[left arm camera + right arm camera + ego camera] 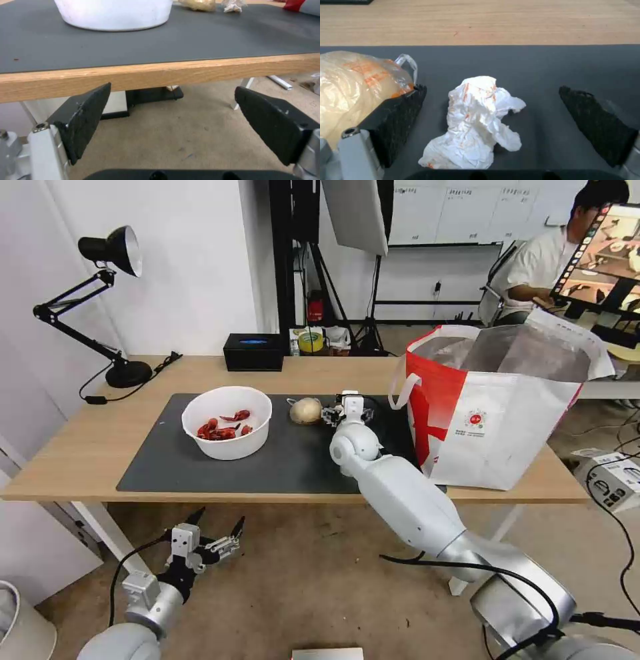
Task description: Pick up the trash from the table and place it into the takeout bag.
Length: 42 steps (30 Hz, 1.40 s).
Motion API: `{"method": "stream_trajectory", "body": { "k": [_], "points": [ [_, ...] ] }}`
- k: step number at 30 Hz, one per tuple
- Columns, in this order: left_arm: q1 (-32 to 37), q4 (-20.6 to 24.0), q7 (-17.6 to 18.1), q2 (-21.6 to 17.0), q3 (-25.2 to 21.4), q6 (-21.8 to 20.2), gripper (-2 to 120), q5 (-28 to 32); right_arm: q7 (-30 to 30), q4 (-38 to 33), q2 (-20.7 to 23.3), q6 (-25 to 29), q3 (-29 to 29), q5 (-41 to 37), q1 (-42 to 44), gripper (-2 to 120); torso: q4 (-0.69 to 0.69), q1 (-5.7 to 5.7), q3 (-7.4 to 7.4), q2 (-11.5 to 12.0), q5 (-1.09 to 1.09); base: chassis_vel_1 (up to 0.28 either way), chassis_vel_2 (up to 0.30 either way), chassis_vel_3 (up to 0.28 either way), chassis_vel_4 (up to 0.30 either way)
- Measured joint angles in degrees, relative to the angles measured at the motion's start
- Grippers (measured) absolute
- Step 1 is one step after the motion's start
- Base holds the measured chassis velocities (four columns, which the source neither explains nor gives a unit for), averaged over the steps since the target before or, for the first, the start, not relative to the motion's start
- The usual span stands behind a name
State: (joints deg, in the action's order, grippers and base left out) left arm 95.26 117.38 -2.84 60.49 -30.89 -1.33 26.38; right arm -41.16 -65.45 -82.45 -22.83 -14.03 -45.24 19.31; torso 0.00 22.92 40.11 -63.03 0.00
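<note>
On the table (80,447) lies a dark grey mat (293,460). A white bowl (227,421) of red shells stands on the mat's left part. To its right sits a tan round lump (306,411) wrapped in clear film (353,85). My right gripper (347,410) is low over the mat just right of the lump, open, and a crumpled white tissue (476,122) lies between its fingers (400,120). The takeout bag (493,413) stands open at the table's right end. My left gripper (217,530) hangs open below the table's front edge (166,75), holding nothing.
A black desk lamp (110,313) stands at the back left corner, and a black rectangular box (253,351) sits at the back edge. On the floor are a small box (613,477) to the right and a white bin (20,627) to the left.
</note>
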Motion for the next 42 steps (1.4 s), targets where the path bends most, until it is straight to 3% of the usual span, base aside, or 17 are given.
{"method": "stream_trajectory", "body": {
  "k": [24,28,31,42],
  "points": [
    [1.50,0.62,-0.05,1.17,-0.09,0.40,100,-1.08,-0.16,2.89,-1.00,-0.81,0.41,0.09,-0.14,98,0.00,0.00,0.00,0.00,0.00,0.000,0.000,0.000,0.000],
    [1.82,0.74,-0.05,1.41,-0.09,0.48,100,-1.30,-0.13,3.11,-0.96,-0.75,0.44,-0.05,-0.28,89,0.00,0.00,0.00,0.00,0.00,0.000,0.000,0.000,0.000],
    [2.28,1.08,-0.06,1.54,-0.10,0.54,100,-1.51,-0.10,3.06,-0.73,-0.68,0.45,-0.30,-0.28,72,0.00,0.00,0.00,0.00,0.00,0.000,0.000,0.000,0.000],
    [3.30,2.11,-0.03,1.57,-0.36,0.58,100,-1.51,-0.23,1.89,-0.09,-0.55,0.44,-1.20,0.59,37,0.00,0.00,-0.01,0.00,0.01,0.000,0.000,0.000,0.000]
  ]
}}
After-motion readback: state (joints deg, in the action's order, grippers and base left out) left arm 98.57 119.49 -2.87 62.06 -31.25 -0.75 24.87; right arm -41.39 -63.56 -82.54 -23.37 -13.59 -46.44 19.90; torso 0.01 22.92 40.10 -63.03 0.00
